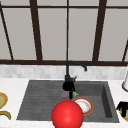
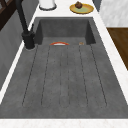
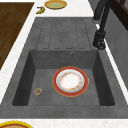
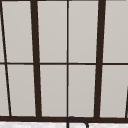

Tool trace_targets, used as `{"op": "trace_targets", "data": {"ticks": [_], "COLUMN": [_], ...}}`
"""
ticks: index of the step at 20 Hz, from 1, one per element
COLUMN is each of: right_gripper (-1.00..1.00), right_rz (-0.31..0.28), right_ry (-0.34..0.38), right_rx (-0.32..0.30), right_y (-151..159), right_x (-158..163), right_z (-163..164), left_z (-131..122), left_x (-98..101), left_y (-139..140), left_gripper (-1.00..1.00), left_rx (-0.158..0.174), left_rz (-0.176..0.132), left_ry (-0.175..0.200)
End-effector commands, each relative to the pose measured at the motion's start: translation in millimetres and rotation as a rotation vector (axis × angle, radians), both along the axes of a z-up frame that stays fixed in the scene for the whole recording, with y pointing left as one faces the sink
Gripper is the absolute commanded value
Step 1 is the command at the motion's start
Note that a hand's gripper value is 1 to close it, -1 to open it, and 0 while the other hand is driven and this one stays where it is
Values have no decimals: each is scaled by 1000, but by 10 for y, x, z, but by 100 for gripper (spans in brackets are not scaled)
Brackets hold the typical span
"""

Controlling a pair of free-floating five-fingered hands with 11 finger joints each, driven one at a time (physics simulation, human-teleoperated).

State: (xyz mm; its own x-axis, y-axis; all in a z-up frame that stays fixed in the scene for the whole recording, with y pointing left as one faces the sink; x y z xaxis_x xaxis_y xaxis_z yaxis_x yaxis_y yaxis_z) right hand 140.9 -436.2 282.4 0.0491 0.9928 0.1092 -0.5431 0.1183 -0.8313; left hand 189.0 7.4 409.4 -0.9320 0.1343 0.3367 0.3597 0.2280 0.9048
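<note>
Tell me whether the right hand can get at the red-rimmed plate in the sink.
Probably yes: the plate lies flat and bare in the basin, open from above. The faucet stands at the rim, and the small round piece lies apart.

A plate (image 3: 70,81) lies in the sink (image 3: 25,75) basin, right of the drainboard (image 2: 65,77); the faucet (image 1: 71,75) stands behind it.
</note>
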Motion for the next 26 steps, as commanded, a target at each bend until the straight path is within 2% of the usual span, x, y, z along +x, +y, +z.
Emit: {"op": "trace_targets", "data": {"ticks": [1,4,5,9,10,11,14,19,26], "right_gripper": [0,0,0,0,0,0,0,0,0], "right_rz": [0,0,0,0,0,0,0,0,0], "right_ry": [0,0,0,0,0,0,0,0,0], "right_rx": [0,0,0,0,0,0,0,0,0], "right_y": [0,0,0,0,0,0,0,0,0], "right_x": [0,0,0,0,0,0,0,0,0], "right_z": [0,0,0,0,0,0,0,0,0], "left_z": [36,31,9,-295,-381,-450,-711,-1131,-1723], "left_x": [-29,-18,-18,100,150,247,444,784,1231], "left_y": [-309,-549,-611,-880,-942,-979,-1079,-1187,-1199], "left_gripper": [100,100,100,100,100,100,100,100,100], "left_rx": [9,13,36,59,58,56,36,27,10], "left_rz": [0,0,1,4,2,2,-22,-21,-40], "left_ry": [-21,-34,-14,5,11,-1,-12,-2,3]}}
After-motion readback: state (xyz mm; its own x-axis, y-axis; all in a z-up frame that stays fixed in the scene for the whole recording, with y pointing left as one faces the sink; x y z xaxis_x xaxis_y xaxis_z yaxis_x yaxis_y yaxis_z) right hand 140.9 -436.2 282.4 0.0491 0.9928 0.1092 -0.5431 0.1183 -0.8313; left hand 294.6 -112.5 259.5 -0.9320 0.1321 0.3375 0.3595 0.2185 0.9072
